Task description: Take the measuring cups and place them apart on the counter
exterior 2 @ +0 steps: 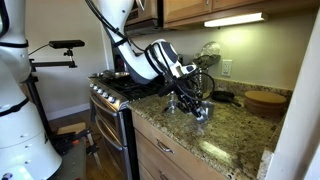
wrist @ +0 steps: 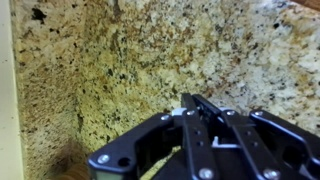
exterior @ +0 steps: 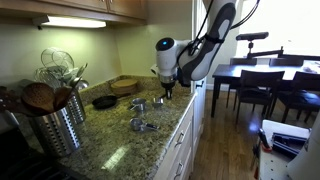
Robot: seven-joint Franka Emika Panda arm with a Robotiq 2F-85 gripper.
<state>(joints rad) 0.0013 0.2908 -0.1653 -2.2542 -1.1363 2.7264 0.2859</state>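
Observation:
The speckled granite counter [exterior: 112, 150] shows in both exterior views [exterior 2: 232, 142] and fills the wrist view [wrist: 120, 60]. Small silver measuring cups lie on it: one [exterior: 138, 104] near the skillet, another [exterior: 144, 125] nearer the front. In an exterior view they appear as a shiny cluster [exterior 2: 204, 113]. My gripper [exterior: 166, 92] hovers low over the counter just beside them [exterior 2: 184, 103]. In the wrist view its fingers [wrist: 194, 100] are pressed together, with nothing visible between them and no cup in sight.
A black skillet [exterior: 104, 101] and a wooden bowl [exterior: 125, 85] sit at the back of the counter. A ribbed steel utensil canister [exterior: 55, 125] stands in front. A stove [exterior 2: 110, 95] adjoins the counter. A dark dining table with chairs [exterior: 260, 80] stands beyond.

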